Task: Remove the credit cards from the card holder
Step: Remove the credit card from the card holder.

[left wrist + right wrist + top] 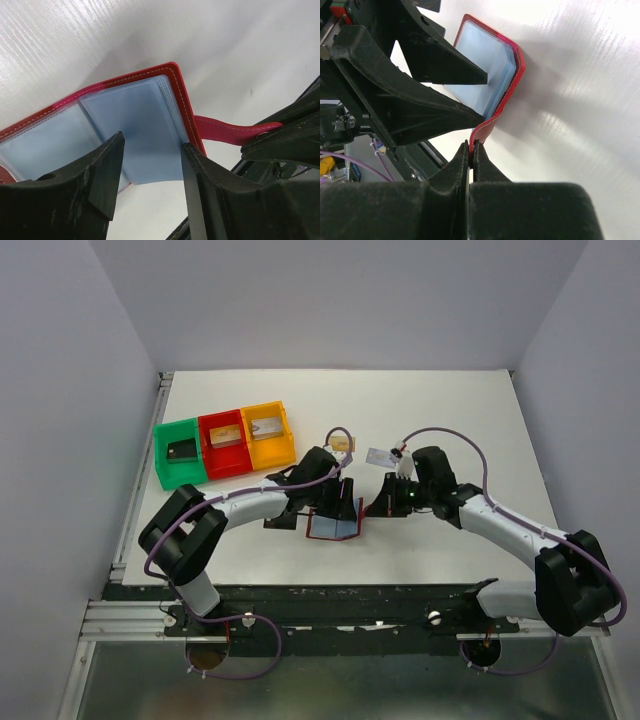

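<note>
Small maroon folding card holder (335,525) is pinched at its tab (482,131) by right jaws; left jaws are spread over blue pockets (145,120).

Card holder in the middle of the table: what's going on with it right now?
The right gripper is shut on the snap tab of the card holder, keeping the maroon wallet spread open. The left gripper is open, straddling the light blue pockets and gripping nothing yet. A gold card and a silver card lie on the table beyond the arms. Whether any cards remain in the pockets cannot be told.
</note>
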